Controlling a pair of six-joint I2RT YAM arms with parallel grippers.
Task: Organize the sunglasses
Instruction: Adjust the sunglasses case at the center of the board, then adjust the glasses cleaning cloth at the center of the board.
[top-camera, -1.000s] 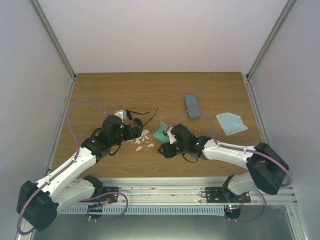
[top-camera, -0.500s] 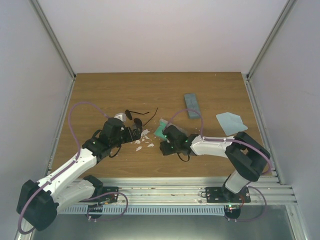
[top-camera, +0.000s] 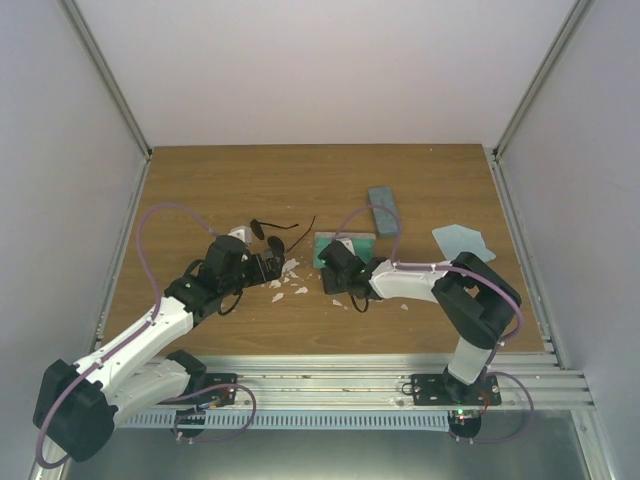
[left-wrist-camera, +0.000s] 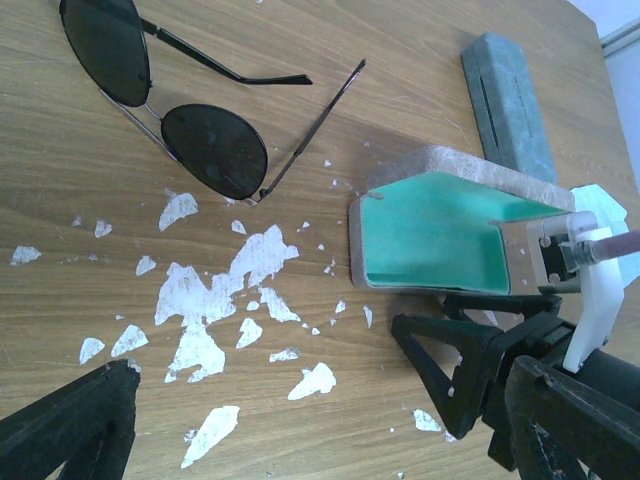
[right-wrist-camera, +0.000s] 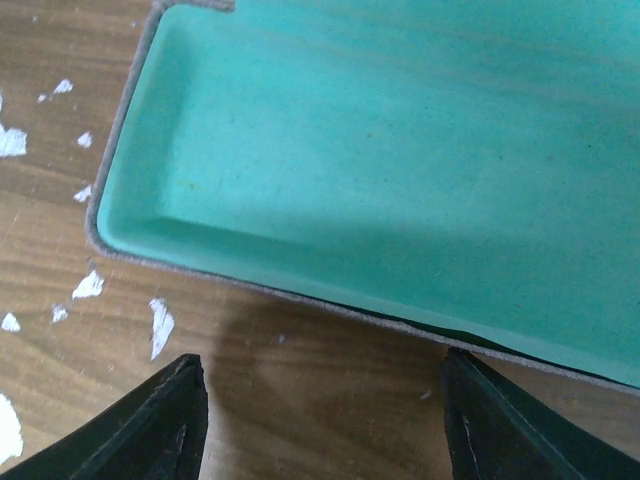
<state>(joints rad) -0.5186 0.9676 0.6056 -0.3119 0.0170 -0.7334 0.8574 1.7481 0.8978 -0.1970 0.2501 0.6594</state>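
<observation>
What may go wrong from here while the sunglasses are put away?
1. The sunglasses lie with thin temple arms spread, so the open left claw may bend them when it pinches.
2. The open case lies loose before the open right claw; a nudge may slide it.
3. White flakes could be dragged under the lenses.

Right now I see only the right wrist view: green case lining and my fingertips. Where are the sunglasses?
Observer: One dark-lensed pair of sunglasses lies left of the open case, temples unfolded.
Operator: Is the left gripper holding it?
Observer: No, the left gripper is open and empty, short of the pair.
Operator: What's beyond the case?
Observer: A closed grey case, with a light blue cloth to its right.
</observation>
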